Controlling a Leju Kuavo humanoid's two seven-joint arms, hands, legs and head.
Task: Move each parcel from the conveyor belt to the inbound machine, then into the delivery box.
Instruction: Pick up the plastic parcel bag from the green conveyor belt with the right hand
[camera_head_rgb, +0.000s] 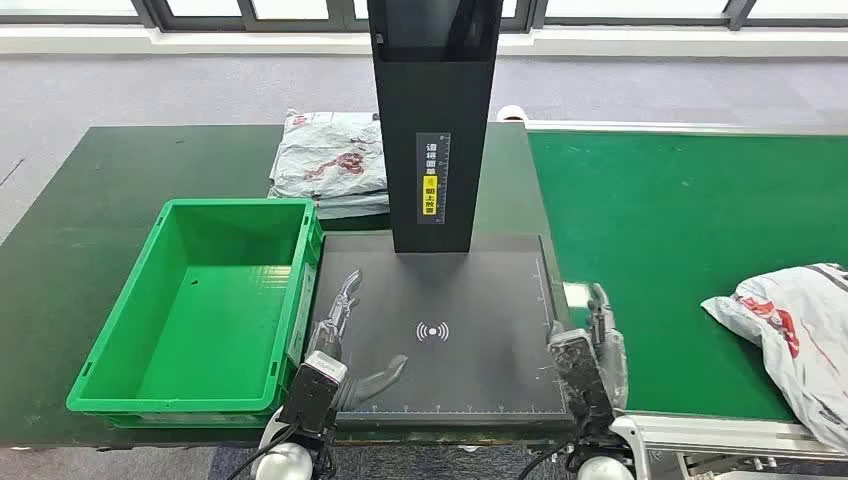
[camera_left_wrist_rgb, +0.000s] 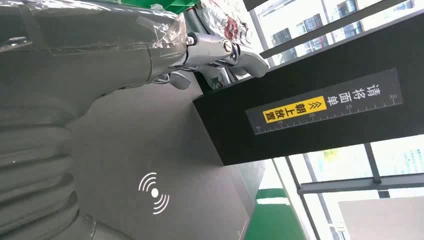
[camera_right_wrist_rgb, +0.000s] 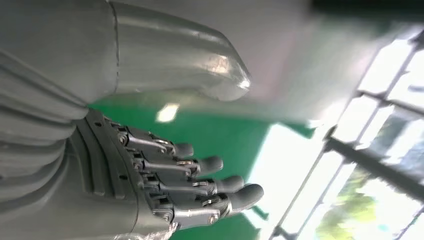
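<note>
A grey-white parcel with red print (camera_head_rgb: 795, 335) lies on the green conveyor belt (camera_head_rgb: 680, 230) at the right edge. The black inbound machine has a flat scan plate (camera_head_rgb: 440, 335) with a wireless mark (camera_left_wrist_rgb: 154, 193) and a tall black post (camera_head_rgb: 432, 120). My left hand (camera_head_rgb: 345, 330) rests open over the plate's left side, fingers spread, holding nothing. My right hand (camera_head_rgb: 597, 345) hovers open at the plate's right edge, beside the belt, its fingers (camera_right_wrist_rgb: 200, 182) extended and empty. The green delivery box (camera_head_rgb: 200, 310) stands left of the plate with nothing in it.
A stack of grey parcels (camera_head_rgb: 330, 160) lies on the dark green table behind the box. The post carries a yellow and white label (camera_left_wrist_rgb: 327, 105). The belt's metal frame (camera_head_rgb: 720, 435) runs along the front right.
</note>
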